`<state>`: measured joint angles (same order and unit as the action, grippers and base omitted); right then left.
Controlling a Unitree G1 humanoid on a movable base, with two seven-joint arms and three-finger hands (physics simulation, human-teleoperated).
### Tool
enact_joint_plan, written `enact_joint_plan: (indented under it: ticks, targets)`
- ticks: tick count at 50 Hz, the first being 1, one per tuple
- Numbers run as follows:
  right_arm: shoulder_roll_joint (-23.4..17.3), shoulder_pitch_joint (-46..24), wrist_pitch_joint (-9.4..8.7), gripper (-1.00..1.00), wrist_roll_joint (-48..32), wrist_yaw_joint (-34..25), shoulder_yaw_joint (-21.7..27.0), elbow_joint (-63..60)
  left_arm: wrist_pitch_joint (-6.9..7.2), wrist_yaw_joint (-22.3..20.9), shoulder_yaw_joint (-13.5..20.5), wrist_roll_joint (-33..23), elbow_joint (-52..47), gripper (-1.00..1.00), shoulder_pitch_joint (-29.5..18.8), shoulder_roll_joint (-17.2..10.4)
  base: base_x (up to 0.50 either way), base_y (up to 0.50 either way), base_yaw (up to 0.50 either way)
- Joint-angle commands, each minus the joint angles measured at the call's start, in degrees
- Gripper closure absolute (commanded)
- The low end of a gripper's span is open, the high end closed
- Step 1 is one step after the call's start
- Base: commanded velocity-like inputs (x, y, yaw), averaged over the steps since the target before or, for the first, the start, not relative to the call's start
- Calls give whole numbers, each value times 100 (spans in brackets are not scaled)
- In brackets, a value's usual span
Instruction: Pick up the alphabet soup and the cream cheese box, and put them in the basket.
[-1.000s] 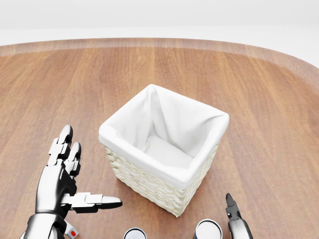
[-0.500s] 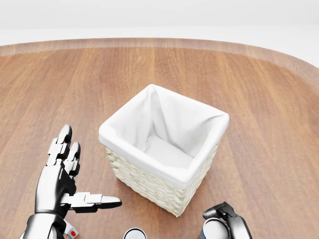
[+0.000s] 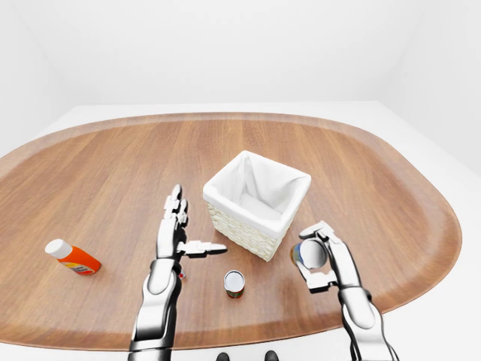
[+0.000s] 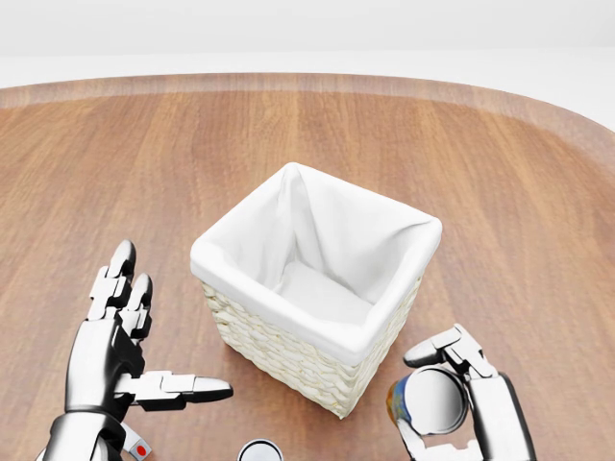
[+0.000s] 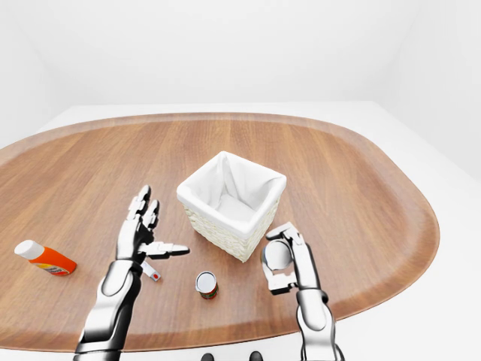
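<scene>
My right hand (image 4: 432, 399) is shut on a silver-topped can (image 4: 435, 400) with a blue and orange label, which I take for the alphabet soup. It holds the can tilted, lid toward the camera, off the table just right of the basket's near corner. The wicker basket (image 4: 288, 331) with its white cloth lining sits mid-table with nothing inside. My left hand (image 4: 168, 331) hovers open to the basket's left, fingers spread and thumb pointing at it. A small white and red item (image 5: 150, 272) lies under the left wrist; I cannot tell whether it is the cream cheese box.
A second can (image 3: 234, 283) stands upright on the wooden table (image 3: 98, 173) between my two hands, below the basket in the left-eye view. An orange bottle with a white cap (image 3: 71, 257) lies far left. The table's rounded edge runs close below my arms.
My right hand has come up from the bottom edge, closed round the can and lifted it up and to the right. The left hand has barely moved.
</scene>
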<state>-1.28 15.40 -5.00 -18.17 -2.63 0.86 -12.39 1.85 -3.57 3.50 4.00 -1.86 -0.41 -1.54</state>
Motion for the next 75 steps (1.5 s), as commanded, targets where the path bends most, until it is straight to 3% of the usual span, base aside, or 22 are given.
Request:
enact_joint_plan:
  ticks: [1, 10, 18, 25, 29, 36, 40, 52, 61, 66, 75]
  targets:
    - [105, 598, 0, 100, -232, -308, -76, -2106, -27, 5, -4, -29, -3, -100, 12, 0, 0, 0, 0]
    - [104, 851, 0, 100, -477, -576, -116, -3085, -70, 4, -6, -43, 41, -100, 5, 2, 0, 0, 0]
    - [170, 1162, 0, 100, -712, -908, 10, -3573, -8, 6, -16, -48, -53, -100, 32, 4, 0, 0, 0]
    - [242, 1086, 0, 100, -1143, -1507, -28, -4686, -32, 8, -21, -62, -15, -100, 16, 6, 0, 0, 0]
    - [665, 742, 0, 100, -1537, -2098, 271, -4760, -47, 2, -19, -62, 6, -100, 14, 5, 0, 0, 0]
    - [2008, -571, 0, 100, -2739, -3737, 1338, -4761, -57, 2, -20, -69, 28, -100, 4, 6, 0, 0, 0]
    - [2128, -1215, 0, 100, -3396, -3737, 1528, -4761, -43, 3, -25, -71, 11, -100, 13, 6, 0, 0, 0]
    - [1973, -2369, 0, 100, -4511, -3737, 683, -4761, -57, 1, -29, -68, 8, -100, 34, 11, 0, 0, 0]
    - [1083, -2707, 0, 100, -4528, -3737, -561, -4761, -23, 4, -34, -69, -13, -100, 33, 15, 0, 0, 0]
    - [670, -3189, 0, 100, -4536, -3737, -958, -4709, 39, 7, -31, -62, -82, -100, 39, 12, 0, 0, 0]
    - [904, -3722, 0, 100, -4921, -3737, -1306, -4321, -29, -4, -18, -52, 13, -100, 14, 7, 0, 0, 0]
